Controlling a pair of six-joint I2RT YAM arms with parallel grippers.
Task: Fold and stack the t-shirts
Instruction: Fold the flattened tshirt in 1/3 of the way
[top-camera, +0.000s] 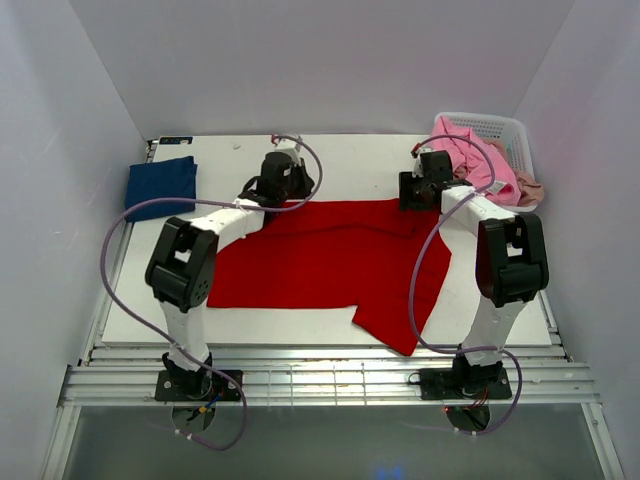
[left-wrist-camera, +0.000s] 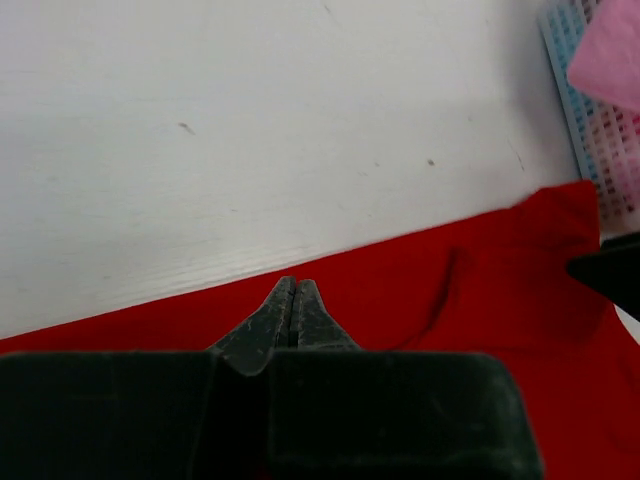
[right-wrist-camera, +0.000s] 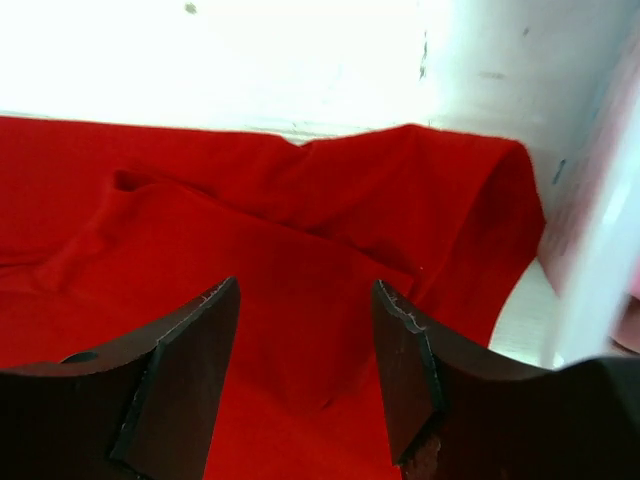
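Top view: bright red cloth t-shirt (top-camera: 320, 260) lies spread mid white worktop (top-camera: 350, 160), one part trailing toward the near edge. Folded navy blue t-shirt (top-camera: 160, 185) sits at far left corner. White plastic lattice basket (top-camera: 495, 125) at far right holds crumpled pink t-shirt (top-camera: 480, 160). Left pincer (top-camera: 283, 178) and right pincer (top-camera: 418, 190) are both at the red shirt's far edge.
Left wrist view: left pincer (left-wrist-camera: 293, 300) clenched, tips pressed together over the red shirt's edge; no cloth seen between them.
Right wrist view: right pincer (right-wrist-camera: 305, 290) released, jaws apart above rumpled red cloth, gripping nothing.
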